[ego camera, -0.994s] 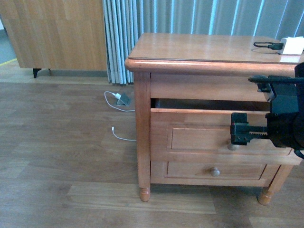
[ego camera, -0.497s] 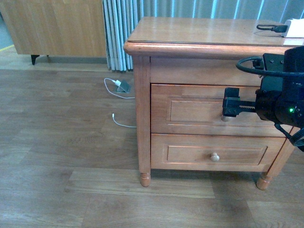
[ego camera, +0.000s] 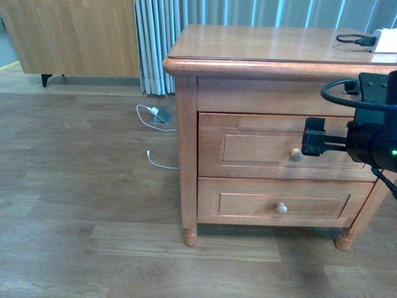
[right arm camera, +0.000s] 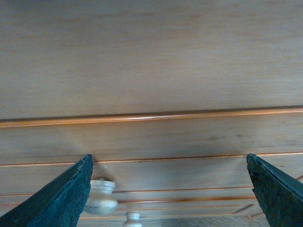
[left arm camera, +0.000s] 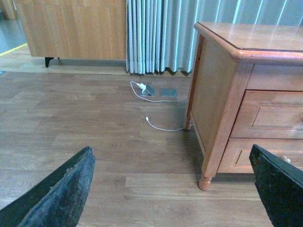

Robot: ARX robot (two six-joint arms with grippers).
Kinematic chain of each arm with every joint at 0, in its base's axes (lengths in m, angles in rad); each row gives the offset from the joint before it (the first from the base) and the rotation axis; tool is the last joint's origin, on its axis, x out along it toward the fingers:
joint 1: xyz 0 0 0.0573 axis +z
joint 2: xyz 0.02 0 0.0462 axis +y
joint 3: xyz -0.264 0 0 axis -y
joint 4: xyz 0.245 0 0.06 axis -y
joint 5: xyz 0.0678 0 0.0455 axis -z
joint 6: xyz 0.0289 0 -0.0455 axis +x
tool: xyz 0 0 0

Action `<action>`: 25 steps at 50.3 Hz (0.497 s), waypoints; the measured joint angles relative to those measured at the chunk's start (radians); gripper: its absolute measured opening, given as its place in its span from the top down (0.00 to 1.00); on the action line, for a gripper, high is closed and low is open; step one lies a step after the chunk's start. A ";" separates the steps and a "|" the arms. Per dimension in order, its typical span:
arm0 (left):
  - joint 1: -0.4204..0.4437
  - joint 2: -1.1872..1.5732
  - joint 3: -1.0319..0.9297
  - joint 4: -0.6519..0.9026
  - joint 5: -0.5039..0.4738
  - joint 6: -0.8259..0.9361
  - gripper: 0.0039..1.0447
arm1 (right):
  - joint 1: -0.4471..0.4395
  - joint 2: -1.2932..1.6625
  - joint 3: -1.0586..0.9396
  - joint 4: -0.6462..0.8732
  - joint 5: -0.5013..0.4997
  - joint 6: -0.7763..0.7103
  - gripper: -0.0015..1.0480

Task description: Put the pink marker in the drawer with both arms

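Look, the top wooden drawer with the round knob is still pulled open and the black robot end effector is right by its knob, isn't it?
Not quite. The upper honey-brown wooden drawer is shut, flush with the nightstand front, as the front view shows. The rest holds: the black right end effector sits right beside its round wooden knob.

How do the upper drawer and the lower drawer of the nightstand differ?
The upper drawer is taller than the lower drawer. The right end effector sits beside the upper drawer's knob; nothing is near the lower drawer's knob. Both are shut, honey-brown, with recessed panels and one round knob each.
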 joint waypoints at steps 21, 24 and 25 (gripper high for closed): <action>0.000 0.000 0.000 0.000 0.000 0.000 0.06 | -0.043 -0.570 -0.439 -0.166 -0.135 0.052 0.08; 0.000 0.000 0.000 0.000 0.000 0.000 0.06 | -0.044 -0.692 -0.507 -0.222 -0.163 0.063 0.08; 0.000 0.000 0.000 0.000 0.000 0.000 0.06 | -0.044 -0.735 -0.529 -0.243 -0.170 0.066 0.08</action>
